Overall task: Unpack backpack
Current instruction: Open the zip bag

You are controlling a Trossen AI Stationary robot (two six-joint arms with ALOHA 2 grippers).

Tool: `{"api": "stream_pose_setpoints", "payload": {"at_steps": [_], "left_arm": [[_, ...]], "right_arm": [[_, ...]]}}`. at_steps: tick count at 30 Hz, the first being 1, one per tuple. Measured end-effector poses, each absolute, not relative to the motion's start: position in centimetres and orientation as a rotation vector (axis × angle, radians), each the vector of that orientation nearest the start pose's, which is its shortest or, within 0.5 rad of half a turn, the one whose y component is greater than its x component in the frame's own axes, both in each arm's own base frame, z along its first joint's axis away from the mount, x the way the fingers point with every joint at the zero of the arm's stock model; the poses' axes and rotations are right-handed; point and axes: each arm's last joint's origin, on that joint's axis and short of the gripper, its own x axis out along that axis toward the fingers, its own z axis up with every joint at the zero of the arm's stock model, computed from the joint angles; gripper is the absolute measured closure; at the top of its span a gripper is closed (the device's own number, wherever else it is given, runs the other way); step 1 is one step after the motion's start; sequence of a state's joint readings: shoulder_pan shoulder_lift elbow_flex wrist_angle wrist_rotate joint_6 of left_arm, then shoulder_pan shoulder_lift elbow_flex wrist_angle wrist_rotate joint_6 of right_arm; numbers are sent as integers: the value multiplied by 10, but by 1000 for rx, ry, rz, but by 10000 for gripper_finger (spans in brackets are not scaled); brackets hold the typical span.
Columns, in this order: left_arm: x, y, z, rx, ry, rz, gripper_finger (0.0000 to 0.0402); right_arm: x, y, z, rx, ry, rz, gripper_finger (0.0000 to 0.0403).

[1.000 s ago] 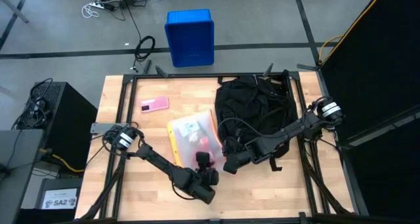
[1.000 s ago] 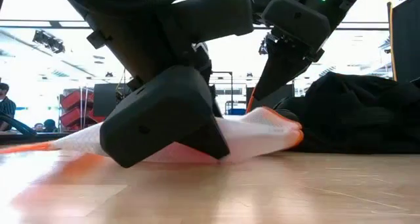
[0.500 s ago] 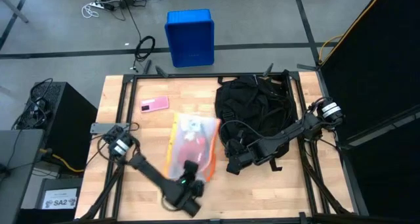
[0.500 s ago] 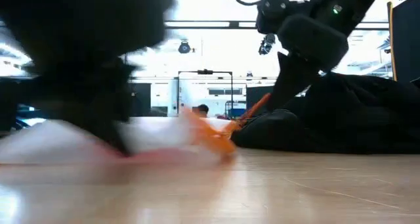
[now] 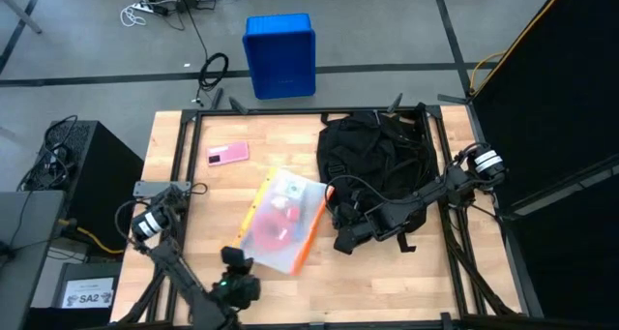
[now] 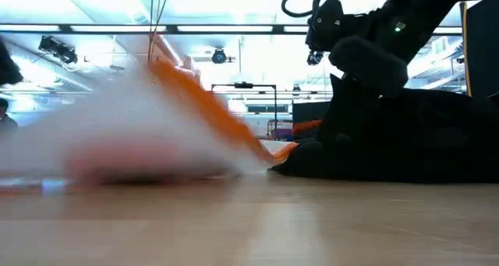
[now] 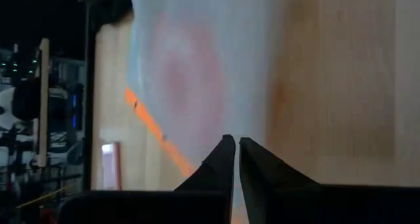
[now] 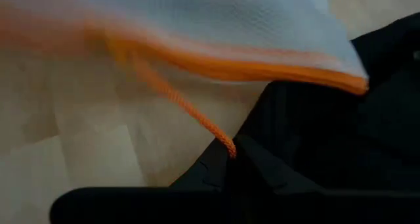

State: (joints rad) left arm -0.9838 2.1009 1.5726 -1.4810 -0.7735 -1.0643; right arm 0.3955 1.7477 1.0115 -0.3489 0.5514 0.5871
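Label "SA2" (image 5: 88,297) on box beside table (image 5: 193,165), legible.

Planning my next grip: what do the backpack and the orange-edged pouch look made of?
Backpack: matte black woven fabric, apparently; it slumps and folds, straps dangling. Pouch: probably translucent white mesh or thin plastic with orange edging; red contents show through, and it looks limp.
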Motion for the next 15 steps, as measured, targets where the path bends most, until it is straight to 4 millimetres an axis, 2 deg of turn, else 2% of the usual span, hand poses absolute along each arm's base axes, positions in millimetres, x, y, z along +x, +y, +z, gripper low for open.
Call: {"api": "stream_pose_setpoints", "payload": {"at_steps": [4, 9, 12, 15], "left_arm": [[206, -290, 181, 612, 1017, 508, 401], [207, -295, 182, 587, 869, 514, 401], [222, -296, 183, 556, 751, 506, 401], [244, -297, 184, 549, 749, 455, 401]], "right_arm": [[322, 117, 167, 92, 810, -318, 403], [329, 125, 175, 98, 723, -214, 403], [331, 126, 176, 89, 700, -198, 403], [332, 122, 176, 92, 704, -210, 403]]}}
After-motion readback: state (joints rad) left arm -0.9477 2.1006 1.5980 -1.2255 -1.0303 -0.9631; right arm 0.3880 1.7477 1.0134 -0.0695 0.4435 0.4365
